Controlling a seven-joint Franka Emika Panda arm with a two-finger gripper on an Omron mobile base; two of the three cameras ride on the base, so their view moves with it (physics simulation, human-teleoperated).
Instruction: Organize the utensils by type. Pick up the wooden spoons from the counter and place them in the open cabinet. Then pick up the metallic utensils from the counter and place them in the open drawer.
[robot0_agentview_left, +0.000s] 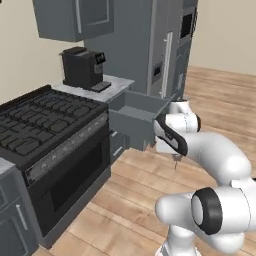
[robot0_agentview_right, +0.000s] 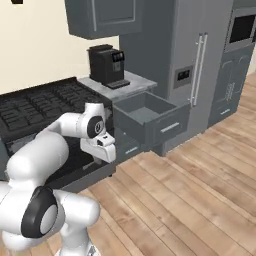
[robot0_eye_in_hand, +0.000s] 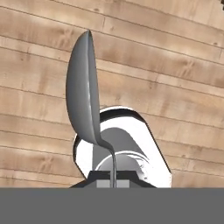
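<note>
Your jaws are clamped on the thin handle of a metal spoon (robot0_eye_in_hand: 85, 92), its bowl hanging below them over the floor; light, stiff, slippery, so keep hold near the neck.

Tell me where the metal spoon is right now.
In the hand view the metal spoon is pinched in the shut gripper, bowl pointing away, over the wooden floor.
</note>
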